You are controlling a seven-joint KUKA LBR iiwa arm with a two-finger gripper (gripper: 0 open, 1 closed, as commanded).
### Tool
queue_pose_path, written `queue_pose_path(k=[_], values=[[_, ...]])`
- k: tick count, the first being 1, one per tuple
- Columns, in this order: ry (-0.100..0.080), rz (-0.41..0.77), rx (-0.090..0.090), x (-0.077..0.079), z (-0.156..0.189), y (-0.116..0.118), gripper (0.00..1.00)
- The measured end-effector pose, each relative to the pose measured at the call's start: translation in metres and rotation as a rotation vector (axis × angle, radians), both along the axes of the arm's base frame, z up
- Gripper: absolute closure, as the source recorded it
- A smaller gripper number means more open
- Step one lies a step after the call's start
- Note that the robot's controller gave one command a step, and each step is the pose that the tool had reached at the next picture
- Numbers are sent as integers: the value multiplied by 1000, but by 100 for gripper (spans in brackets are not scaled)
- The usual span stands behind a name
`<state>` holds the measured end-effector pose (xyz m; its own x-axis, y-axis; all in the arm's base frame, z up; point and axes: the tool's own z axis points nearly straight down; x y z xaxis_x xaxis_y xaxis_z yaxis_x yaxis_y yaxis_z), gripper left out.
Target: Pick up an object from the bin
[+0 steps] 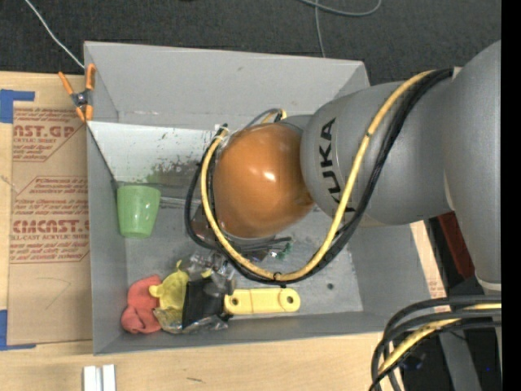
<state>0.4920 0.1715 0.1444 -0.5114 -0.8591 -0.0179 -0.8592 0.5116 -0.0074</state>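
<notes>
Bin of grey sheet metal (244,80) under the orange-domed arm (260,182) holds one pale green plastic cup (137,210) by the left wall. At the front lie one flat yellow bar with holes (262,301), one soft red lump (140,308), one crumpled yellow piece (173,287) and one black block (195,300). The tool (209,269) hangs over the middle of the bin, behind the black block and crumpled piece. Whether it is wide or narrow, I cannot tell.

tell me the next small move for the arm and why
Probably ease the gripper down a little: it is over the middle of the bin, behind the black thing and yellow bar at the near edge of the bin, and I see nothing held. The green cup lies apart, further left.
</notes>
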Motion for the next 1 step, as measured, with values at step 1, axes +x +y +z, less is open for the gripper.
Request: queue_pose_path(k=[1], values=[[0,0,2,0,-5,1,100]])
